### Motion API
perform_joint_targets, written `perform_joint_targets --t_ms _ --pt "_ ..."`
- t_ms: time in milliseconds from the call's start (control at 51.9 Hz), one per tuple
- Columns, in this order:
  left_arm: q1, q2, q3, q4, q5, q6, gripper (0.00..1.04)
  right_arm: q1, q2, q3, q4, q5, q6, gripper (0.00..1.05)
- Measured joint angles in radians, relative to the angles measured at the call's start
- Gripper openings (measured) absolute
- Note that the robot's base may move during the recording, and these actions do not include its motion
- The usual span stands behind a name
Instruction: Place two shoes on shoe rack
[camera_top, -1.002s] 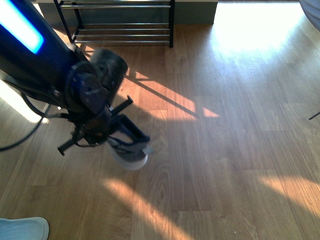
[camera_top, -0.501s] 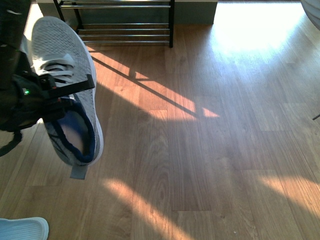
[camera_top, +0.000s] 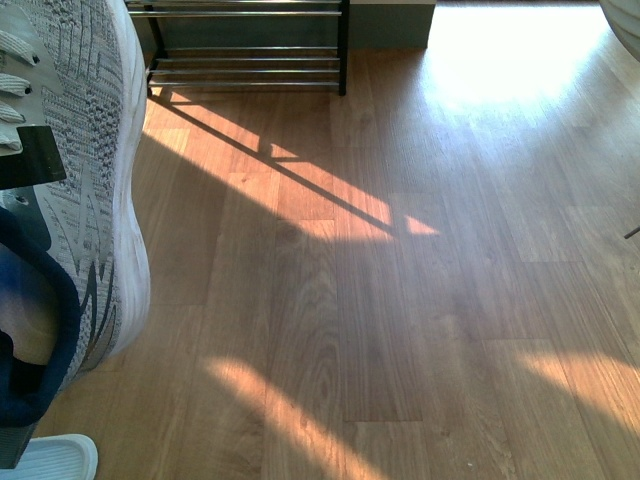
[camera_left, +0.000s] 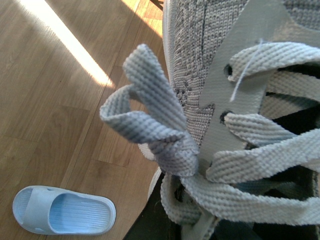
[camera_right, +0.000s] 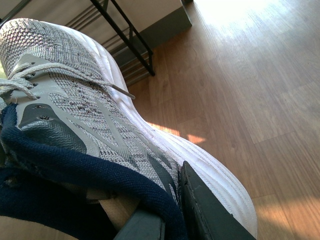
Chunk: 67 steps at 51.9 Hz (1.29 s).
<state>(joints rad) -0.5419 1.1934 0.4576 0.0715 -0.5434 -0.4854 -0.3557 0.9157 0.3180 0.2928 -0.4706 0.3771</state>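
Your left gripper (camera_top: 25, 170) is clamped across one shoe (camera_top: 95, 180), held up over the floor's (camera_top: 450, 250) left side, toe toward the shoe rack (camera_top: 240, 72) at the far edge. Right gripper (camera_right: 172, 220) pinches the navy heel collar of the same shoe (camera_right: 100, 115). A blue slipper (camera_left: 65, 217) lies on the floor.

Dark grey, flat, matte fingers (camera_right: 205, 212) of right tool (camera_right: 172, 220).
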Motion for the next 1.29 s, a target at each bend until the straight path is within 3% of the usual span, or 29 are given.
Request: perform_joint_targets --t_ms 1292 --pt "-0.003 0.0 -0.004 -0.001 -0.004 0.005 0.02 -0.001 0.0 0.0 0.0 -0.001 0.0 0.04"
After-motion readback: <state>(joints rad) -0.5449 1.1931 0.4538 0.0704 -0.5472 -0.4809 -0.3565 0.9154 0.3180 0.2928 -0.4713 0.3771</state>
